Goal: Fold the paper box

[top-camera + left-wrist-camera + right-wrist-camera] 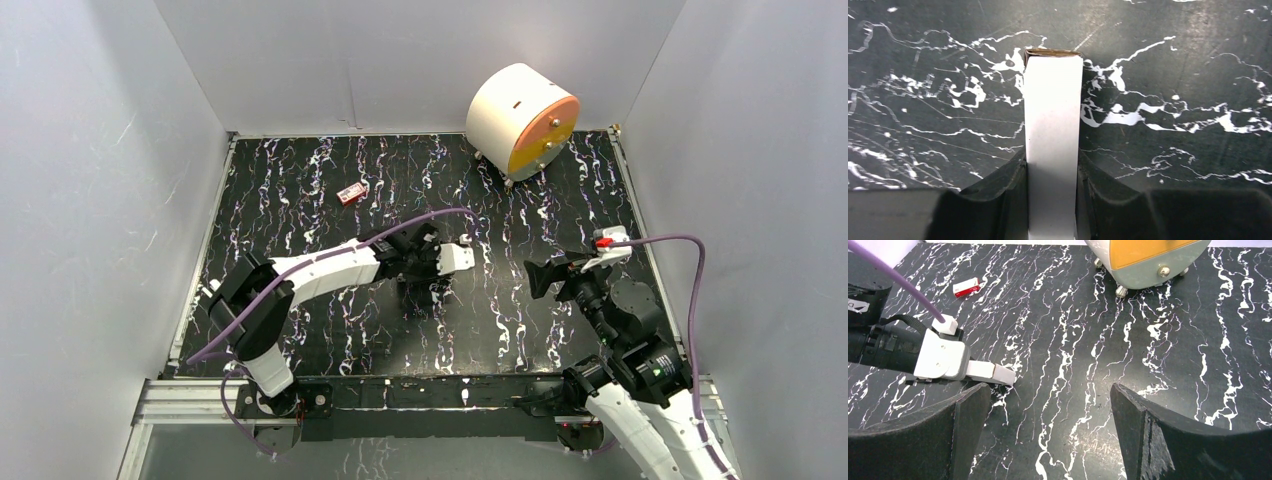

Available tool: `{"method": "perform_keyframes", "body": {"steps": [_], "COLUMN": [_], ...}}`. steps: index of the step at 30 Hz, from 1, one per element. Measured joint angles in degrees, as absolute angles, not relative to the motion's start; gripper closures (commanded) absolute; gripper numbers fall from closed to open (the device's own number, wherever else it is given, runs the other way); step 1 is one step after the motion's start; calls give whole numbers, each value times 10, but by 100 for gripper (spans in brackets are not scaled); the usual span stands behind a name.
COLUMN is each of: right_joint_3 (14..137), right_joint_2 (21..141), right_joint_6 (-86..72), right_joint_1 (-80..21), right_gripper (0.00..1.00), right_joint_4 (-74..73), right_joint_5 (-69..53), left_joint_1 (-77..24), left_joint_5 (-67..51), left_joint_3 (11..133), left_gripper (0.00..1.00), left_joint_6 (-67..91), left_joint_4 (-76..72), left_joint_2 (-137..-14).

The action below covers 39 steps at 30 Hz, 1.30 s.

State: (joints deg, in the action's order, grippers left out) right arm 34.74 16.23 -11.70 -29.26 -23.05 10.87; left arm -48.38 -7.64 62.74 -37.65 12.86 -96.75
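Left gripper [1052, 165] clamps the paper box [1053, 110], length pointing twelve o'clock; right gripper [1049, 390] gapes, box at ten.

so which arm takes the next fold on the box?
Right, I'd say. The left fingers are shut on the paper box, so that arm can only hold it. The right fingers are open, empty and point toward the box's free end.
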Motion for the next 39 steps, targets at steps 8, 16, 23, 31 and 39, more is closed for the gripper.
{"method": "perform_keyframes", "body": {"steps": [8,16,23,31,39], "right_joint_3": [347,347,347,347,347], "right_joint_2": [149,149,149,150,150], "right_joint_6": [-118,-118,-119,-120,-120], "right_joint_1": [-293,-293,-293,-293,-293], "right_gripper": [2,2,2,2,2], "right_joint_4": [-237,-239,-239,-239,-239], "right_joint_5": [121,126,126,126,130], "left_joint_1": [-516,-552,-594,-613,-615], "left_joint_5": [38,160,203,202,117], "left_joint_3": [595,484,462,464,516], "left_gripper": [92,80,50,20,8], "left_joint_6": [-445,-534,-531,-464,-345], "left_joint_4": [4,-204,-248,-155,-13], "left_joint_2": [-965,-991,-1001,-953,-885]}}
